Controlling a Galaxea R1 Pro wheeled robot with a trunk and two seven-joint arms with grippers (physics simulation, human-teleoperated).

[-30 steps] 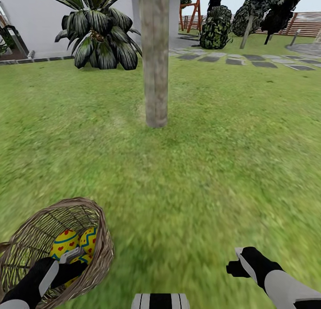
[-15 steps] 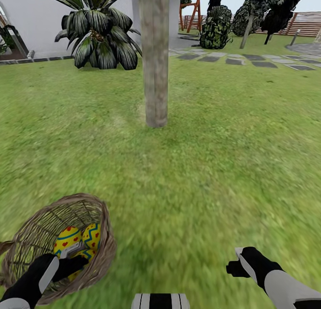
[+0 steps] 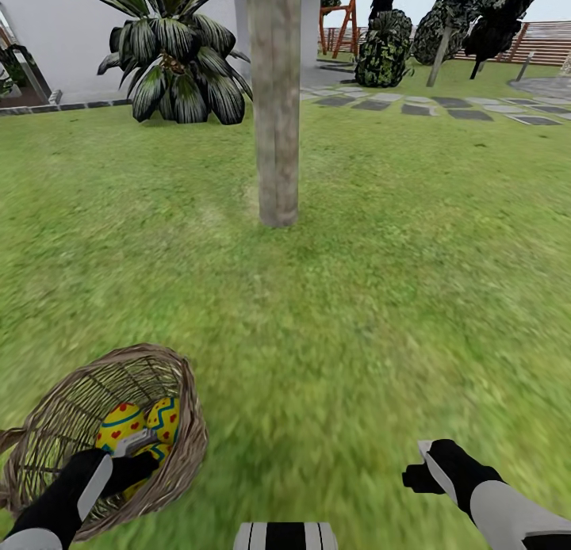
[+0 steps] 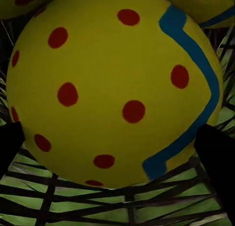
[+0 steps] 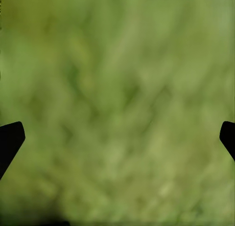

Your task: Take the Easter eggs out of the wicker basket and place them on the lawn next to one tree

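- The basket (image 3: 103,443) sits on the grass (image 3: 357,312) at the near left of the head view, tipped a little so its mouth faces the camera. It is open woven wicker, so I judge it light and likely to slide or tip if pushed from inside.
- Painted eggs (image 3: 139,427) lie inside it; two yellow tops show above the left gripper (image 3: 135,447), and I cannot confirm a third from the head view.
- The left gripper reaches down into the basket. In the left wrist view one egg (image 4: 115,89) sits right in front of it, with a dark fingertip (image 4: 218,157) at either side of its widest part (spread around it, not clearly pressing yet).
- The egg looks smooth, round and hard, so I judge it slippery and prone to squirt out of a pinch. The best hold is across the middle, where the fingers already stand, with a gentle squeeze.
- The tree (image 3: 274,106) rises straight ahead, well apart from the basket, with bare grass around its foot for setting eggs down.
- The right gripper (image 3: 424,467) hangs low over the grass at the near right, holding nothing; the right wrist view shows its fingertips (image 5: 10,140) wide apart over blurred green.
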